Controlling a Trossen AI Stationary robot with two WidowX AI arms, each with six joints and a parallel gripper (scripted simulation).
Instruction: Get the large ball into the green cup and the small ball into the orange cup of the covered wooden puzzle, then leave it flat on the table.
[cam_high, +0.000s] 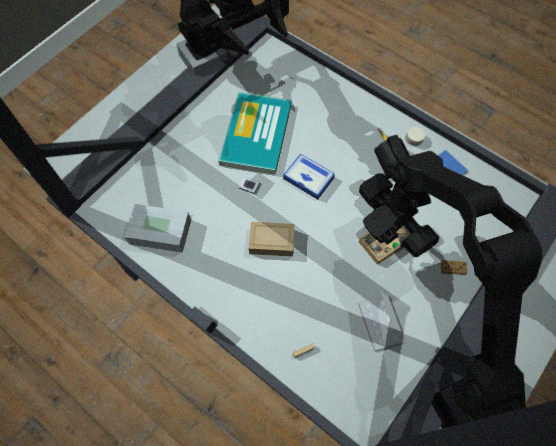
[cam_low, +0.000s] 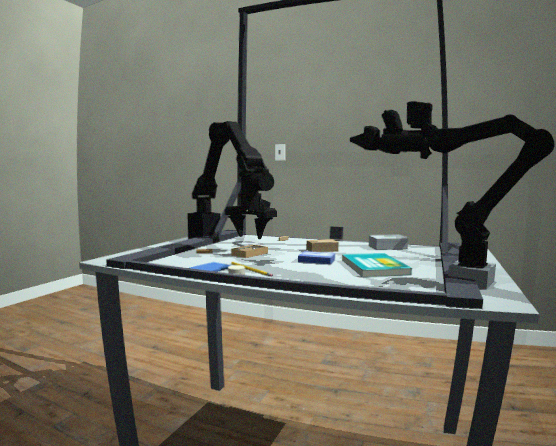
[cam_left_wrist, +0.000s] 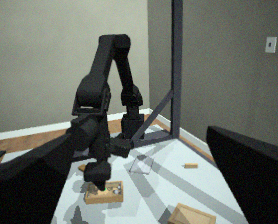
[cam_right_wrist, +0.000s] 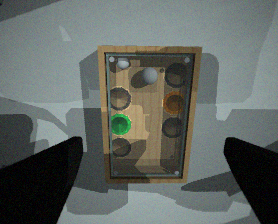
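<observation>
The covered wooden puzzle (cam_right_wrist: 149, 112) lies flat on the table under a clear lid; it also shows in the top view (cam_high: 382, 246). The large grey ball and the small ball rest loose near its far end, outside the cups. The green cup (cam_right_wrist: 121, 124) and the orange cup (cam_right_wrist: 174, 102) are empty. My right gripper (cam_right_wrist: 153, 144) (cam_low: 250, 224) hangs open just above the puzzle, one finger on each side, touching nothing. My left gripper (cam_low: 357, 141) is open and empty, held high over the table, far from the puzzle.
A teal book (cam_high: 256, 131), a blue box (cam_high: 308, 175), a wooden box (cam_high: 271, 238) and a grey box (cam_high: 157, 227) lie mid-table. A clear plate (cam_high: 381, 320), a brown tile (cam_high: 454, 267), a white disc (cam_high: 415, 135) and a blue card (cam_high: 452, 162) lie around the puzzle.
</observation>
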